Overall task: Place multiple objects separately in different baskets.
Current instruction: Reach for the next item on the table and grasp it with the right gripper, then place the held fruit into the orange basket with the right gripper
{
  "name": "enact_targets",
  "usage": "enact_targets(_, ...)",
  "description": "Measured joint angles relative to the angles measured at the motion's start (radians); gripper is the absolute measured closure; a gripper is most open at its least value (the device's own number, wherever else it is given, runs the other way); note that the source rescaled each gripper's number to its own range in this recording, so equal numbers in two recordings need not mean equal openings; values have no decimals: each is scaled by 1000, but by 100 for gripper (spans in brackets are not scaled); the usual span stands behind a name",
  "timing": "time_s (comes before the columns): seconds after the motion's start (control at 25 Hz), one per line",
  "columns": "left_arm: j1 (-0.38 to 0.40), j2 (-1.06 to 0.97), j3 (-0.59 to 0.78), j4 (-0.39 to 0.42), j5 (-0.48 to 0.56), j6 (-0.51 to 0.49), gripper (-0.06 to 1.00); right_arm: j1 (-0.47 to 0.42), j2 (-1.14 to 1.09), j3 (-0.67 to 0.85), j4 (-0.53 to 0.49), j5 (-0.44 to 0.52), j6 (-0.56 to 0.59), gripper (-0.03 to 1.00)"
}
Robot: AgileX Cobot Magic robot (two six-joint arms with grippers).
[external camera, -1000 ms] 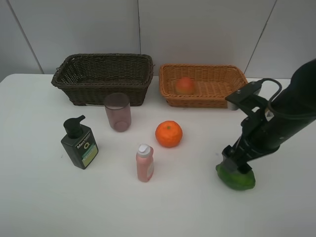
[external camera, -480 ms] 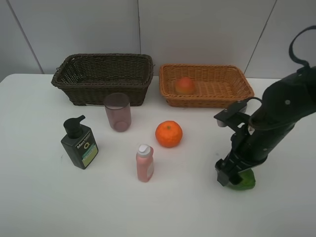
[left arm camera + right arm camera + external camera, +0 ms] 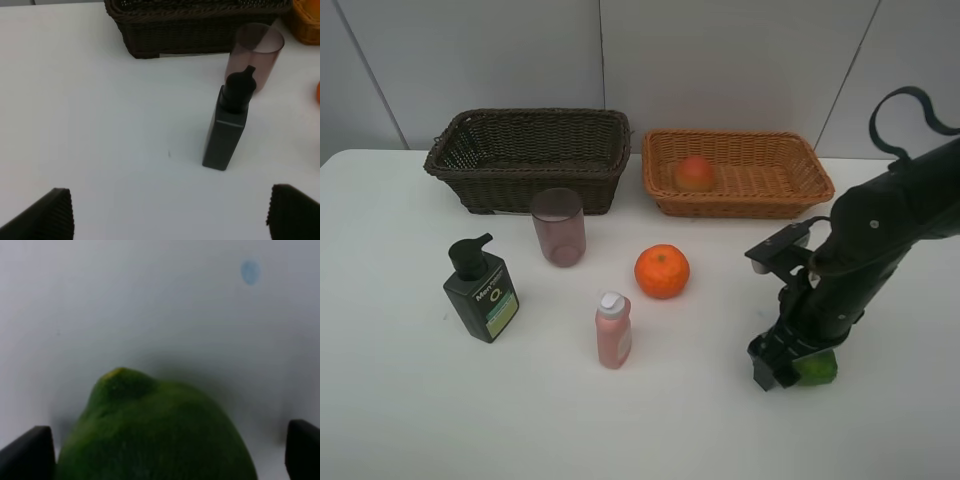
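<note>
- The green fruit [image 3: 150,430] lies on the white worktop [image 3: 400,420], well apart from the orange [image 3: 662,271], to the right of it and closer to the front edge. It is the nearest of the objects.
- The right claw [image 3: 782,362] is down around this fruit with its jaws spread wide, one dark finger on each side. No finger is seen to press the skin, so I judge that it is not gripped yet.
- In the right wrist view the narrower end of the fruit points away from the wrist. The long axis seems to run between the fingers and not across them, so closing should meet the shorter width.
- The skin looks smooth, slightly waxy and rounded; it may slip under a light grip.
- The pink bottle [image 3: 613,331], of plastic with a white cap, stands upright just in front of the orange, a little to its left.
- The pump bottle [image 3: 480,290] is dark, flat-sided and upright, well to the left of the orange. The left claw [image 3: 170,215] hangs wide open before it and holds nothing.
- The orange is round, with a dimpled peel.
- The cup [image 3: 558,226] is translucent mauve and stands open side up, behind the orange and to its left.
- Farthest are the two woven baskets. The tan basket [image 3: 740,208], shallow, is behind the orange to its right and holds a peach [image 3: 695,172]. The dark basket [image 3: 530,180], deeper, is behind the orange to its left, and nothing shows in it.
</note>
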Motion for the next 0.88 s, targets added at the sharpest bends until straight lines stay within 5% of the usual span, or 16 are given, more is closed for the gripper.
enact_targets(0.12,0,0,0,0,0,0,-6,0,3,0,1,0,0,16)
enact_targets(0.2,0,0,0,0,0,0,-6,0,3,0,2,-2,0,51)
enact_targets(0.24,0,0,0,0,0,0,-6,0,4,0,8,-3,0,82)
enact_targets(0.28,0,0,0,0,0,0,-6,0,4,0,11,-3,0,95)
enact_targets(0.88,0,0,0,0,0,0,-6,0,4,0,18,-1,0,94)
